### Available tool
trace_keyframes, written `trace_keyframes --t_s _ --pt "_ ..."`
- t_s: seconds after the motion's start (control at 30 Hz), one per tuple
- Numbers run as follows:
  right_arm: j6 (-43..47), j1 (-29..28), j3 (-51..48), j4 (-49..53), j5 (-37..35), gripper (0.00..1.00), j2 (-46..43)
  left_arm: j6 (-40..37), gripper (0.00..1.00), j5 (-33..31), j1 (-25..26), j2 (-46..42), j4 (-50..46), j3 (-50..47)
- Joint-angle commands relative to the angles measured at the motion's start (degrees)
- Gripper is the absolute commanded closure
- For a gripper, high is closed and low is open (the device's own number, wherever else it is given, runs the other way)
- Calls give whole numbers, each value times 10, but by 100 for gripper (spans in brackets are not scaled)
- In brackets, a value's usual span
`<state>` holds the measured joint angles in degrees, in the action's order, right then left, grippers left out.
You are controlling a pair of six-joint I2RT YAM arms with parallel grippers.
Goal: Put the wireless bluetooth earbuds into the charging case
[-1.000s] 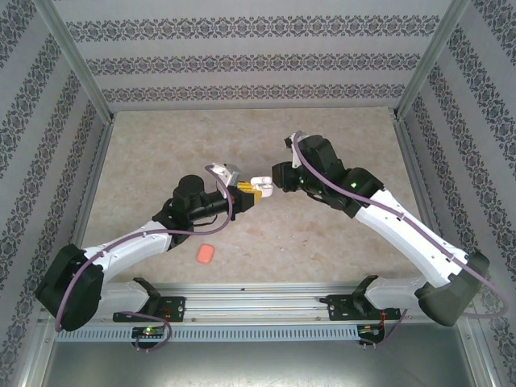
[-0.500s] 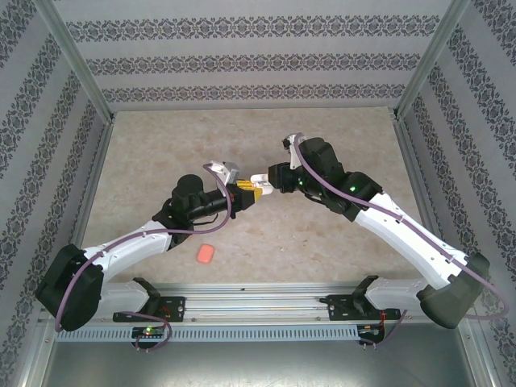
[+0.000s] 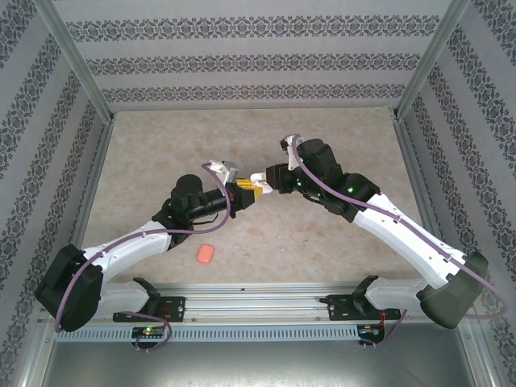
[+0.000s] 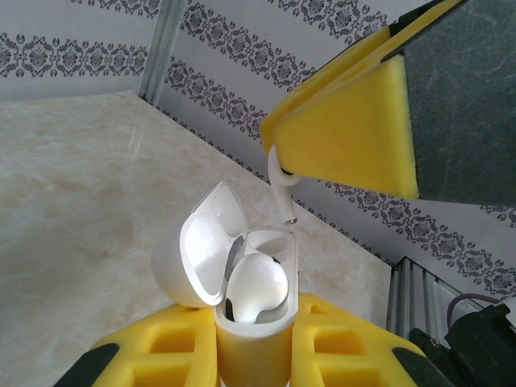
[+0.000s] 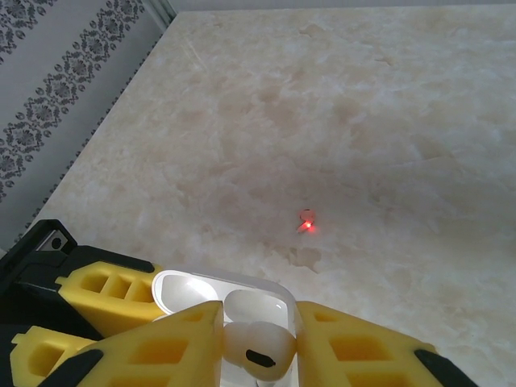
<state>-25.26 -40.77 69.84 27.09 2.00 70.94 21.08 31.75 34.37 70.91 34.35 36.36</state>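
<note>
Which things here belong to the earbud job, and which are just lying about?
In the job: open white case, in left gripper; white earbud seated in it; second white earbud, in right gripper.
Lying about on the table: salmon-red case; tiny red spot of light.

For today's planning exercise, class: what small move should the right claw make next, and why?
Probably lower the right claw a little. Its small white plastic earbud hangs stem-down above the empty socket of the open white pebble-shaped plastic charging case, which the left claw grips; another white earbud already sits in the neighbouring socket.
</note>
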Motion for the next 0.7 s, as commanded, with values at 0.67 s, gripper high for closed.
trace_keyframes --t_s 0.67 --pt "21 -14 -36 0 7 73 10 7 100 9 -7 -11 30 24"
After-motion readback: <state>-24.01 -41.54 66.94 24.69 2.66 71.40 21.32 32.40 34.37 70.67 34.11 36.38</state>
